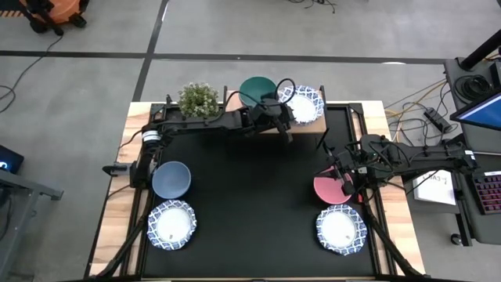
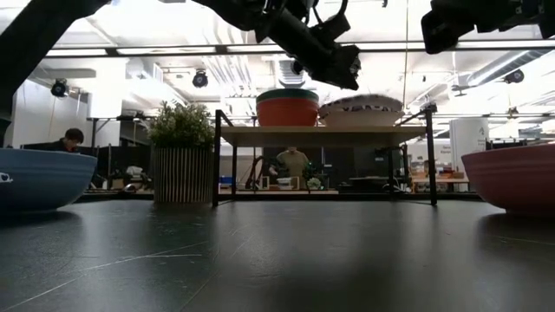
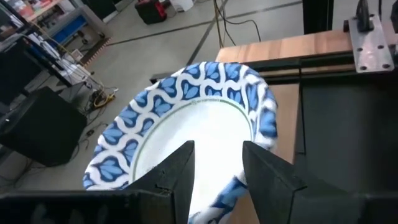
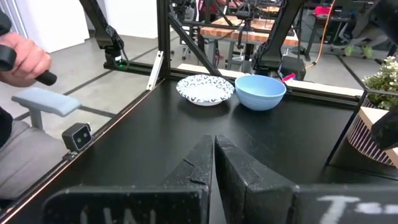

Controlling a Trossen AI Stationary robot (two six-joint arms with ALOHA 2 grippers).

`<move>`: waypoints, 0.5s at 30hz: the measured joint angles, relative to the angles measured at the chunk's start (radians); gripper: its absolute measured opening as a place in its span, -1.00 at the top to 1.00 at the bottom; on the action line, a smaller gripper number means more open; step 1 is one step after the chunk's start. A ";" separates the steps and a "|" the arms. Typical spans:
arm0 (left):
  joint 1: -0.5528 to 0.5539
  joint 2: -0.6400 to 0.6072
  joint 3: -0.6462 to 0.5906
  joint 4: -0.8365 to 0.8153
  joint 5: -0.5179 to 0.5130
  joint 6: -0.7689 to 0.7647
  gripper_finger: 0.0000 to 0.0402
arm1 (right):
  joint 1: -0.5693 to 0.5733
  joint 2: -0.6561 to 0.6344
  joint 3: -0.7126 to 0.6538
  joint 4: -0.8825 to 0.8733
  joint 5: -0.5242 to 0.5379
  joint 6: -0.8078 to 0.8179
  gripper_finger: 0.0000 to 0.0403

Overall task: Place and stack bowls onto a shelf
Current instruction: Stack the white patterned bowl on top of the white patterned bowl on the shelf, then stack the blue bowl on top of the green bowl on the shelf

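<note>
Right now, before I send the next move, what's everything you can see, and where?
Shelf: one, light wood, table's far edge.
Stacked bowls: green over red, shelf's left part.
Patterned bowl: one, blue-white, on shelf beside stack.
Blue bowl: one, left side.
Pink bowl: one, right side.
Patterned bowls: two, near-left and near-right.
Plant: one, green, left of shelf.
Table: black mat.
Left gripper: open, over shelf's patterned bowl.
Right gripper: shut, above pink bowl.

High cam overhead, low cam table-level; both share shelf [image 1: 274, 110], wrist cams close
</note>
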 joint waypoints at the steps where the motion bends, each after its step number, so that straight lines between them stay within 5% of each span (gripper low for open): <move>1: 0.001 0.000 0.000 0.002 -0.001 0.000 0.41 | 0.000 0.000 0.000 0.000 0.000 -0.001 0.96; 9: -0.013 -0.013 0.000 -0.022 -0.001 -0.014 0.41 | 0.000 0.000 0.000 0.000 0.000 0.000 0.96; 15: -0.100 -0.159 0.000 -0.197 0.003 -0.030 0.41 | 0.000 0.000 0.000 0.000 0.000 -0.007 0.96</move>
